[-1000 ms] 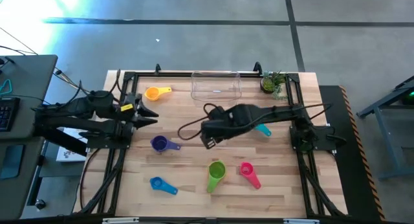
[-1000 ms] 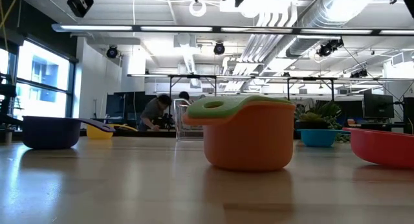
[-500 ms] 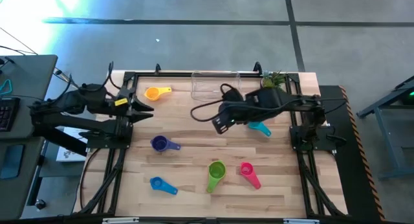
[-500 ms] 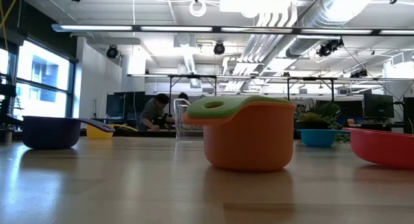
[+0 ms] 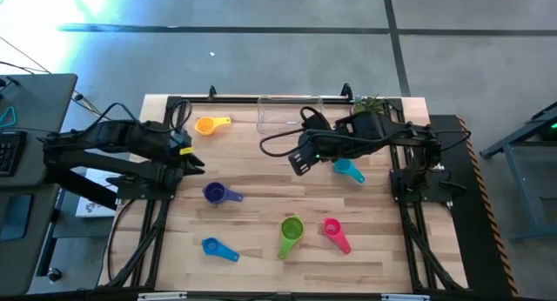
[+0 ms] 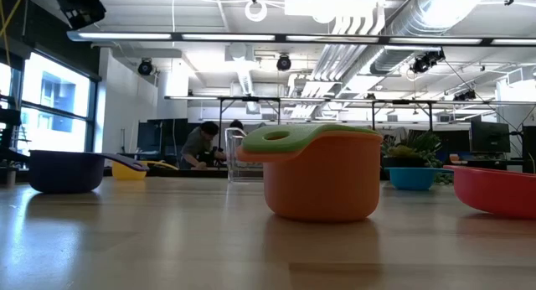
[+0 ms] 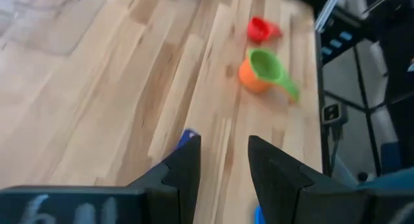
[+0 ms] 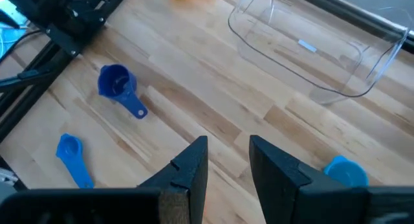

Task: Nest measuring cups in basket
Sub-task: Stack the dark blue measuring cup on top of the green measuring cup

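**Cups all over the desk, basket sitting empty at the back**

Wooden desk (image 5: 261, 175) with a black frame around it, grey concrete floor beyond. From the overhead camera, the clear basket (image 5: 290, 113) sits at about 12 o'clock on the desk, near the far edge, with a small potted plant (image 5: 369, 110) just beside it toward 1 o'clock. I can't see any cup inside it.

Cups are scattered:
- yellow-orange cup (image 5: 210, 124) at roughly 10 o'clock, well left of the basket
- purple cup (image 5: 218, 193) around 8 o'clock from the desk's middle
- blue cup (image 5: 218, 248) down at 7 o'clock near the front edge
- green cup (image 5: 291, 232) at 6 o'clock; the low and left wrist cameras show it sitting in an orange cup (image 6: 319, 181)
- pink cup (image 5: 334, 232) just beside the green one, toward 5 o'clock
- teal cup (image 5: 349, 170) at about 3 o'clock

Right gripper (image 5: 298, 162) hangs over the desk just below the basket's front edge, with the teal cup close by on its right. Its wrist camera shows the jaws set narrow with a small gap, holding nothing, with the basket, purple cup and blue cup ahead of it.

Left gripper (image 5: 193, 163) is at the desk's left side, between the yellow-orange and purple cups, touching neither. Its jaws are also only narrowly apart and empty.

Low camera also catches a person (image 6: 201, 145) way back in the room behind the desk.
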`<state>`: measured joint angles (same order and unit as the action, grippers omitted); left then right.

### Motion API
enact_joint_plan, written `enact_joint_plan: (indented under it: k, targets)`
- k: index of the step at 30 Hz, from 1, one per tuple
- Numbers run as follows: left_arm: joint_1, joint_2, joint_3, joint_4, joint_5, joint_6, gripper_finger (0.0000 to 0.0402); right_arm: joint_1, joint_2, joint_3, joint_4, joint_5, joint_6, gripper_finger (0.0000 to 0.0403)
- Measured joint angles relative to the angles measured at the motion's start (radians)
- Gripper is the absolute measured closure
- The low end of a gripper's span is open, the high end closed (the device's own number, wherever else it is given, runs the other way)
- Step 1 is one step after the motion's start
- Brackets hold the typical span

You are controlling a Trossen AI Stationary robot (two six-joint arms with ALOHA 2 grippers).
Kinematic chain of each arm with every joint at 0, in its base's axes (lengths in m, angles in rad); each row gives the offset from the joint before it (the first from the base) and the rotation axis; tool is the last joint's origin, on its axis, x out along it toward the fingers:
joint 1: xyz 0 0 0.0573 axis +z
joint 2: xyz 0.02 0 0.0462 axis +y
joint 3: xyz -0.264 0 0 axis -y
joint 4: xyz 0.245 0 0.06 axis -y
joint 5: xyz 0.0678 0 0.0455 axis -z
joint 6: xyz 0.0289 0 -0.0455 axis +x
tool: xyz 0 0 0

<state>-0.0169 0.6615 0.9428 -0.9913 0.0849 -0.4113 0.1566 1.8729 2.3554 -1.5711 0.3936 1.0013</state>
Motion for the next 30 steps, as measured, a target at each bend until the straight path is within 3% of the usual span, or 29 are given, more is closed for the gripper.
enact_joint_plan:
  k: [20,30]
  targets:
    - [-0.118,0.050,-0.001,-0.126,0.009,0.001,0.0284,0.000,0.001,0.000,0.000,0.026,0.011,0.0297]
    - [-0.160,0.049,-0.148,-0.109,0.090,-0.085,0.0284,0.000,0.001,0.000,0.000,0.026,0.011,0.0297]
